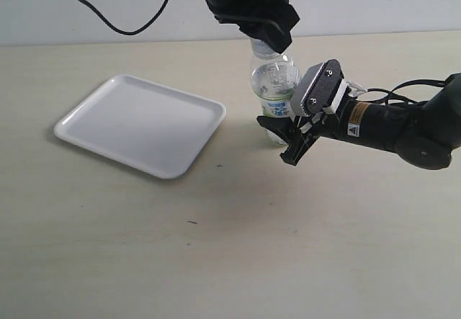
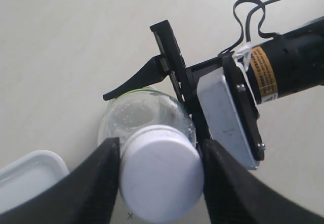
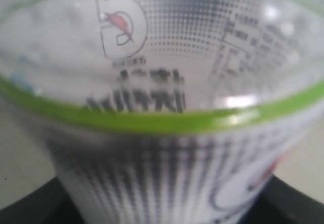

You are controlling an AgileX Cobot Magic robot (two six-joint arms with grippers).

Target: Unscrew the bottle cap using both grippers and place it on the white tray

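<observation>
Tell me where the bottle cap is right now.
The bottle cap sits atop the bottle, between the fingers of the left end effector; in the exterior view that is right of the white tray.

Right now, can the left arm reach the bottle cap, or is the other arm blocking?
Looks so: the left gripper sits with fingers either side of the bottle cap, and the right gripper grips the bottle lower down.

One bottle (image 1: 274, 81), one bottle cap (image 2: 161, 176), one white tray (image 1: 144, 123); left gripper (image 1: 270, 42), right gripper (image 1: 277, 140): two.
</observation>
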